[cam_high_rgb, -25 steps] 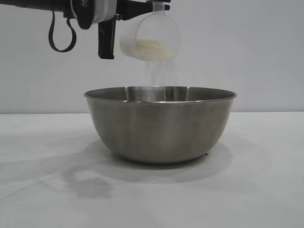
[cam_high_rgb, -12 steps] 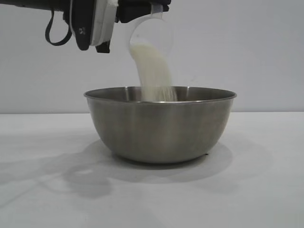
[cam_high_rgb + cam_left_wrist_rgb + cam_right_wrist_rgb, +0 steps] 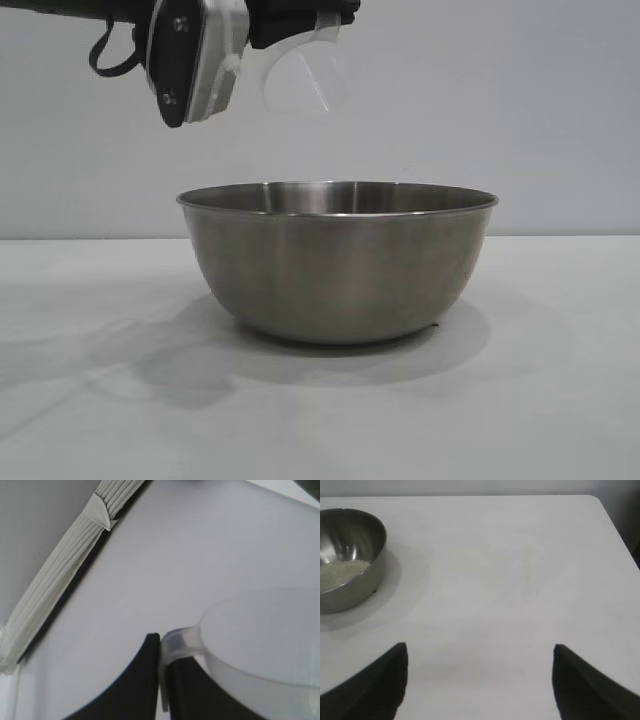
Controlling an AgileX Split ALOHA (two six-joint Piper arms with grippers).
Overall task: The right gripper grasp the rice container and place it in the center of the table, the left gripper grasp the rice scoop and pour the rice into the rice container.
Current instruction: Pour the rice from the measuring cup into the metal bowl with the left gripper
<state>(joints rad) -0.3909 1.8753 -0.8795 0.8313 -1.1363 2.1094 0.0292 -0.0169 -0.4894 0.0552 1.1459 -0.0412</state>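
Left gripper (image 3: 300, 22) pinched on rice scoop (image 3: 305, 75) handle, tipped above the rice container (image 3: 338, 262), mid-worktop (image 3: 560, 400). Scoop looks light, rigid, slick: keep the handle grip. Rice (image 3: 342, 573) in container. Right gripper (image 3: 479, 680) wide, holding nothing, parked well clear.

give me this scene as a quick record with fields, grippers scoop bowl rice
left gripper: shut on the scoop's handle, above the bowl
scoop: tipped over, looks empty
bowl: upright on the table
rice: lying in the bowl's bottom
right gripper: open, holding nothing, over bare table away from the bowl
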